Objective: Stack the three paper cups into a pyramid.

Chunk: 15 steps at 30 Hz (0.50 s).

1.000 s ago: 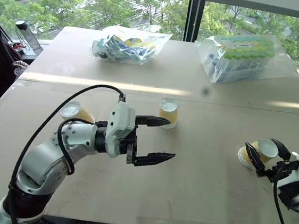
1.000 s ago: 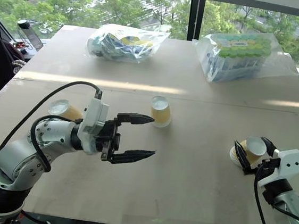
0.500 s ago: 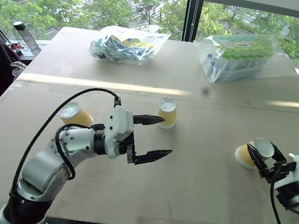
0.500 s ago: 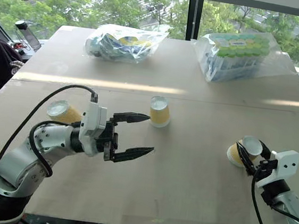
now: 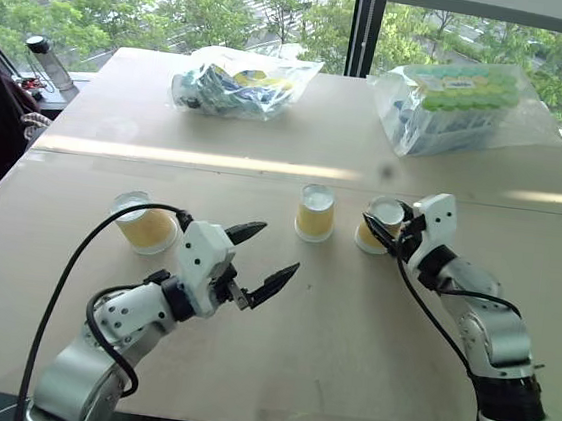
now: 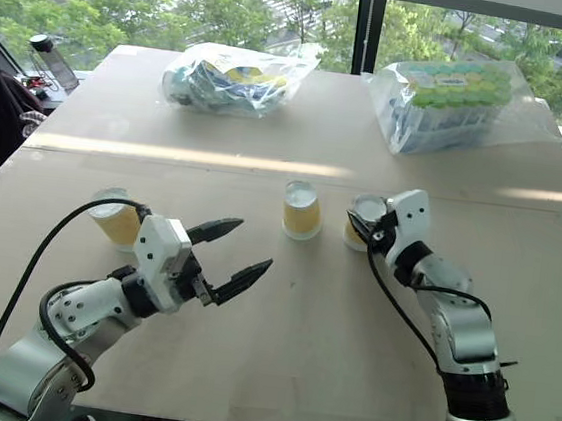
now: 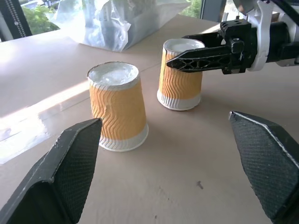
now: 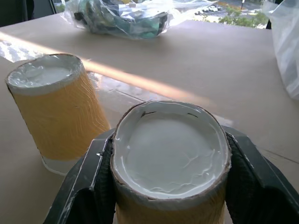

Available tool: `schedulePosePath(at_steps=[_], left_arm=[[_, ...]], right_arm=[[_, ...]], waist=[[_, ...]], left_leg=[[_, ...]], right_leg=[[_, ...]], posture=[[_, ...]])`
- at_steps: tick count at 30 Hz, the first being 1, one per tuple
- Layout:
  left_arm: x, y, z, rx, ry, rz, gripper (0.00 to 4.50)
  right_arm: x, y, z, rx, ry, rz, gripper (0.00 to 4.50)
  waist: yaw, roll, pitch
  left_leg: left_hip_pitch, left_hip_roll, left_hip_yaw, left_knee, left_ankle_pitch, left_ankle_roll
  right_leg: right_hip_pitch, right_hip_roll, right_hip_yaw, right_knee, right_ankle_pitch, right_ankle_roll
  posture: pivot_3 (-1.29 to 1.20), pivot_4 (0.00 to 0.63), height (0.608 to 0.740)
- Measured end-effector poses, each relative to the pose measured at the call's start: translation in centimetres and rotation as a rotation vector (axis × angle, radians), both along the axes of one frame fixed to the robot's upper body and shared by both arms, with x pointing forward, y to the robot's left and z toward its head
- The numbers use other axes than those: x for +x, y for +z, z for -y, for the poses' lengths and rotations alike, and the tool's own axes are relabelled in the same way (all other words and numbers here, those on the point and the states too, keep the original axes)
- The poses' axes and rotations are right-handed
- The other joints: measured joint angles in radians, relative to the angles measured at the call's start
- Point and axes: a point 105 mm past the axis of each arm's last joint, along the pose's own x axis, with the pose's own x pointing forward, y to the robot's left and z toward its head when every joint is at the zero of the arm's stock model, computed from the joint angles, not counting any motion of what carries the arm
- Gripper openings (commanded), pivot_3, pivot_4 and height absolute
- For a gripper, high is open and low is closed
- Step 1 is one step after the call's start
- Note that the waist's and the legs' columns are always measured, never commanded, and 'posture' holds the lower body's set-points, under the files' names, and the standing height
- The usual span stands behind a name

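Surroundings: two clear plastic bags lie along the top of the head views, one of blue and yellow goods point(image 5: 242, 84) at upper centre-left, one of green-capped packs point(image 5: 458, 108) at upper right; a dark bottle point(image 5: 44, 57) stands off the worktop's point(image 5: 348, 338) upper-left corner.
In the way: the black cable of the left gripper point(image 5: 261, 261) passes in front of the left cup point(image 5: 144, 222); nothing lies between the middle cup point(image 5: 316, 212) and the right cup point(image 5: 381, 224).
Hidden: the right gripper point(image 5: 389, 233) covers the right cup's sides, and in the right wrist view that cup's lower part is cut off by the frame edge.
Cups: all three stand upside down, white base up, long axis upright, in a loose row across the middle of the frame; middle and right cups are just beside each other, the left one well apart.
Left jaws: spread wide, empty, pointing toward the middle cup.
Right jaws: clamped on the right cup's sides.
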Motion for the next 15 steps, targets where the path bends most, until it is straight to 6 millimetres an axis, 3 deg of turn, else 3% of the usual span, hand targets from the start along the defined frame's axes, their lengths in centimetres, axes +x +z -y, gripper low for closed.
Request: schedulePosePath(at_steps=[15], left_arm=[[-0.6,-0.5,-0.6,-0.014,0.061,0.005,4.5]], right_arm=[[-0.1,0.0,-3.0,0.02,0.081,-0.03,2.17]], waist=[[-0.012,0.0,0.0]], left_leg=[[0.0,0.0,0.0,-0.004,0.0,0.0]], right_leg=[[-0.002,0.001,-0.001,0.001,0.0,0.0]], posture=[[0.0,0.15,0.74]])
